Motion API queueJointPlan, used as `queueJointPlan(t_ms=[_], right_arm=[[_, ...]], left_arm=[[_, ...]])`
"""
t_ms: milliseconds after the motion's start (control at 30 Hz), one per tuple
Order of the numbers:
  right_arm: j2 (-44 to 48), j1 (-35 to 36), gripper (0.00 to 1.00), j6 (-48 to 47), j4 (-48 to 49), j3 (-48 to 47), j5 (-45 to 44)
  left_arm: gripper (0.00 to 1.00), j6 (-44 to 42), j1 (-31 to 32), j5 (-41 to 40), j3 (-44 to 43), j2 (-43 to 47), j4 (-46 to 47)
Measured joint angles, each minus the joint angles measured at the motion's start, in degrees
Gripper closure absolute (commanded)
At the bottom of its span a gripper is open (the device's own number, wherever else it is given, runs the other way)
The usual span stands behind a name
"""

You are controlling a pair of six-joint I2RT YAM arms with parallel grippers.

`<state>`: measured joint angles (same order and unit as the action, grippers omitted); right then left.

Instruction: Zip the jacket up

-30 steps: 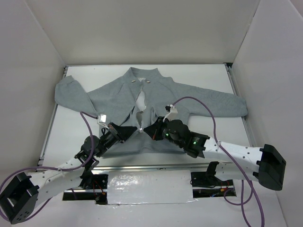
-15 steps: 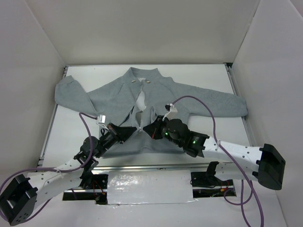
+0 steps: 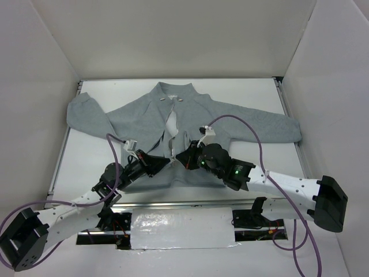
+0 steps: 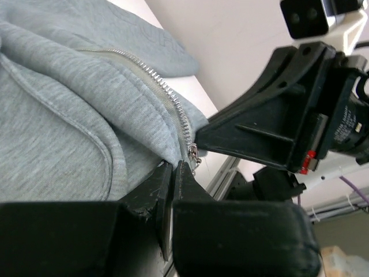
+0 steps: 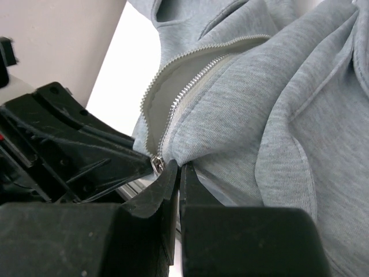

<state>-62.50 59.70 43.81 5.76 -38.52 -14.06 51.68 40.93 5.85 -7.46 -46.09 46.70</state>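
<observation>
The jacket [image 3: 230, 118] lies spread front-up on the table [image 3: 259, 92]. At the lower end of the zipper [image 4: 165, 89], the left fingers [image 4: 151, 195] and right fingers [image 5: 151, 196] each pinch hem fabric tight, 1 either side of it.

Jacket [image 3: 242, 121] lt-grey heathered fleece w/ silvery zipper [image 4: 164, 86]; L hand [image 4: 173, 168] & R hand [image 5: 177, 168] black, table [image 3: 253, 92] white.

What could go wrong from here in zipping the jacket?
The left gripper and right gripper both pinch the jacket hem beside the slider, apparently not its pull, so the fleece might bunch instead of zipping. The grippers sit almost touching and could collide.
</observation>
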Motion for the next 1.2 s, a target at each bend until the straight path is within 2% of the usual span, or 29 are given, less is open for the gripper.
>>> queueJointPlan(t_ms=[300, 433, 533, 667, 867, 1000, 1033, 1133, 1200], right_arm=[[-1.09, -1.62, 1.0, -3.1, -4.02, -2.84, 3.82], [-2.34, -1.64, 1.0, -3.23, -4.52, -3.04, 5.53], [-2.67, -1.86, 0.93, -3.32, -5.31, -3.04, 5.99], [-4.09, -2.01, 0.69, -3.93, -5.84, -3.04, 6.86], [-4.83, -1.99, 0.63, -4.24, -5.38, -2.29, 10.01], [-4.79, -1.99, 0.5, -4.76, -5.4, -2.27, 10.93], [-4.79, -1.99, 0.43, -4.96, -5.4, -2.27, 11.1], [-4.61, -1.99, 0.3, -5.77, -5.51, -2.27, 11.32], [-4.22, -1.99, 0.3, -6.69, -5.84, -2.27, 11.3]], left_arm=[[1.0, -6.19, -0.24, 6.8, -2.34, 1.27, -2.29], [1.0, -8.37, -0.2, 7.91, -3.3, 2.1, -6.34], [1.0, -9.33, -0.17, 7.43, -3.69, 1.97, -8.98], [1.0, -9.31, -0.02, 5.77, -3.61, 0.76, -11.5], [1.0, -7.52, 0.22, 3.34, -0.98, 0.92, -13.6], [1.0, -6.36, 0.26, 3.02, -0.33, 0.9, -13.73], [1.0, -6.32, 0.28, 3.02, -0.33, 0.79, -13.68], [1.0, -6.14, 0.33, 2.99, -0.33, -0.22, -13.42], [1.0, -5.44, 0.37, 3.04, -0.04, -1.16, -12.68]])
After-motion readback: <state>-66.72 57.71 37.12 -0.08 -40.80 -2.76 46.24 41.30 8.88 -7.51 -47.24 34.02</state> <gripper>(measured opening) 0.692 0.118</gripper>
